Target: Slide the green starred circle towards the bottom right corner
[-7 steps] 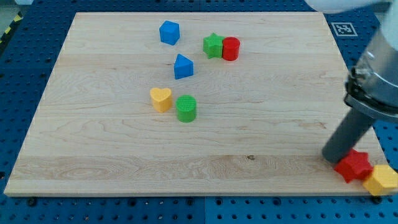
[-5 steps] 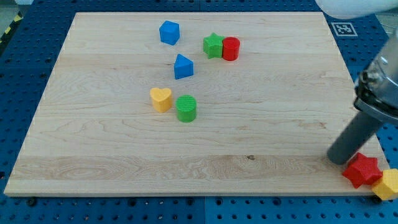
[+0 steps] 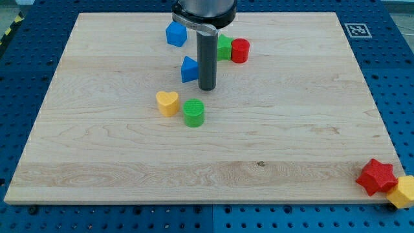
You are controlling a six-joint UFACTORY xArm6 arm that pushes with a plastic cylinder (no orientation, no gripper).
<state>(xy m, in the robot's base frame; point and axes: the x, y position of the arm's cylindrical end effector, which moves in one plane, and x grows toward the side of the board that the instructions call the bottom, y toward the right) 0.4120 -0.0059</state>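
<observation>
The green cylinder (image 3: 193,112), round from above, stands near the board's middle, right of the yellow heart (image 3: 167,103). My tip (image 3: 207,88) rests on the board just above and to the right of the green cylinder, a small gap apart, and right beside the blue triangular block (image 3: 188,69). The rod partly hides the green star (image 3: 224,48), which sits against the red cylinder (image 3: 240,50).
A blue cube is near the view's top. A red star (image 3: 375,177) and a yellow block (image 3: 403,191) sit at the bottom right corner, at the edge of the wooden board (image 3: 291,129).
The rod has moved from the bottom right corner, beside the red star, up and left to the board's middle near the green cylinder. The red star and yellow block ended slightly further right.
</observation>
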